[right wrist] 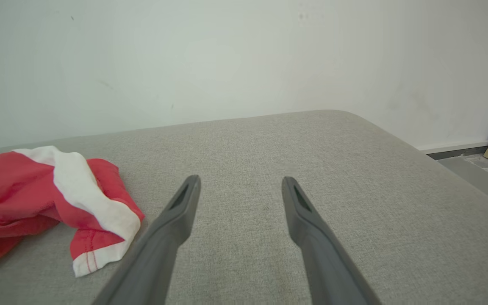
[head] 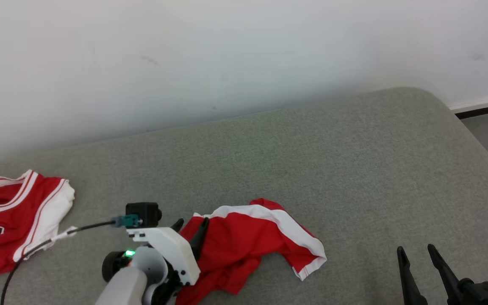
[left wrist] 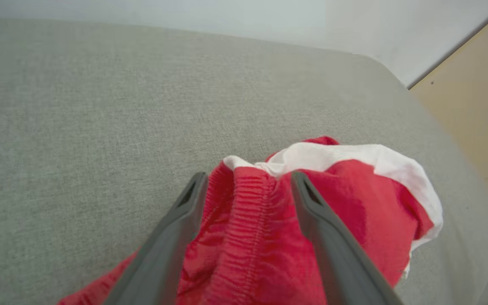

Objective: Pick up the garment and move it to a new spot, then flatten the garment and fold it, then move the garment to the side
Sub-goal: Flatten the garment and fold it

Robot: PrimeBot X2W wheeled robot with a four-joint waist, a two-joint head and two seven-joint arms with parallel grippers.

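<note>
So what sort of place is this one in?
Probably a plain indoor room, home-like or a mock-up: a grey upholstered surface like a mattress or sofa seat, set against a bare white wall with dark skirting, and red shorts and a red jersey lying on it.

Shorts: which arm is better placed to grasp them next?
Left. The left gripper is open astride the waistband of the shorts; the right gripper hovers over bare cushion, apart from the cloth.
</note>
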